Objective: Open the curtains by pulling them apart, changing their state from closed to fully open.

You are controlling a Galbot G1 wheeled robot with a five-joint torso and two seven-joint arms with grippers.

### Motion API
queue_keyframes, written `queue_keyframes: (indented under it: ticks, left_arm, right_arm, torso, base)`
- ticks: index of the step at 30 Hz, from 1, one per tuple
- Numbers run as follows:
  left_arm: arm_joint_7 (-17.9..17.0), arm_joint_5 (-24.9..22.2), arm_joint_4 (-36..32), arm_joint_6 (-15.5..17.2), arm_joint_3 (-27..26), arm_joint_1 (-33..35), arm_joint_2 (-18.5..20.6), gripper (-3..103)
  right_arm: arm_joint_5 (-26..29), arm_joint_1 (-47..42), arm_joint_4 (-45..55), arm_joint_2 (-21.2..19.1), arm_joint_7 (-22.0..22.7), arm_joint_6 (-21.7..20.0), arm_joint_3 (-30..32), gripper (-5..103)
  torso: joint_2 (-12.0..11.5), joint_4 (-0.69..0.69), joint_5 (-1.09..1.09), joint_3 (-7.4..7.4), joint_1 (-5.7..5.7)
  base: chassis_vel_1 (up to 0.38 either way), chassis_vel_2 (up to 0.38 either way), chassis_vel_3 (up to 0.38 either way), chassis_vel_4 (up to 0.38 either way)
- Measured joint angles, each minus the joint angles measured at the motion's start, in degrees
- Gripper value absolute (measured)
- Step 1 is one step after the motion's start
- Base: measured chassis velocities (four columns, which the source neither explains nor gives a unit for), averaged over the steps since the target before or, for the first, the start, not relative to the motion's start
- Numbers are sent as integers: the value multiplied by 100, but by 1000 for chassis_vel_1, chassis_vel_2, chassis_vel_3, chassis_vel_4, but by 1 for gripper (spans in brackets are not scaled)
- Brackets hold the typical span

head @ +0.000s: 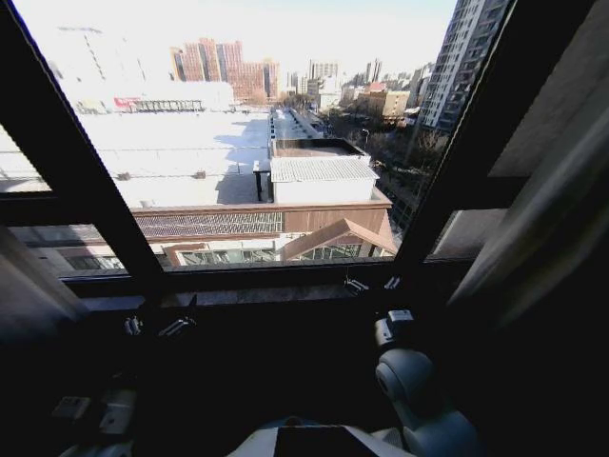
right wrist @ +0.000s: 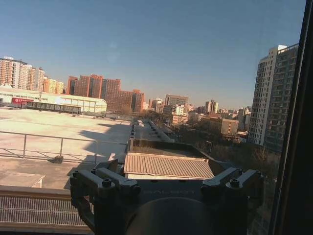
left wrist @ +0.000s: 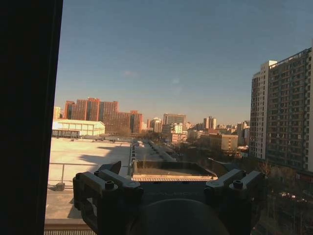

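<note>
Window frame [head: 95, 205]: dark, crossing a sunlit city view. Curtains [head: 547, 224]: drawn apart to both edges of the head view, cut off there, second panel [head: 33, 290] in shadow. Left gripper [left wrist: 168, 188] and right gripper [right wrist: 166, 186]: fingers spread, holding nothing, facing the glass; lower bodies dark and indistinct.

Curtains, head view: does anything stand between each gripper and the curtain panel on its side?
Nothing visible does. The left gripper and right gripper sit open, low by the window sill; the left curtain panel and right curtain panel hang at the outer edges. The space between is dark, so small things could hide.
</note>
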Motion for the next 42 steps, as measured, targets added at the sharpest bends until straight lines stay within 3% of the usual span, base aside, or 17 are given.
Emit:
queue_keyframes:
  ticks: [42]
  left_arm:
    - [-18, 13, 118, 24, 3, -103, 2, 100]
  right_arm:
    - [-115, 105, -188, 136, -87, 139, -114, 100]
  torso:
    - [0, 1, 1, 0, 0]
  base:
    - [352, 351, -349, -357]
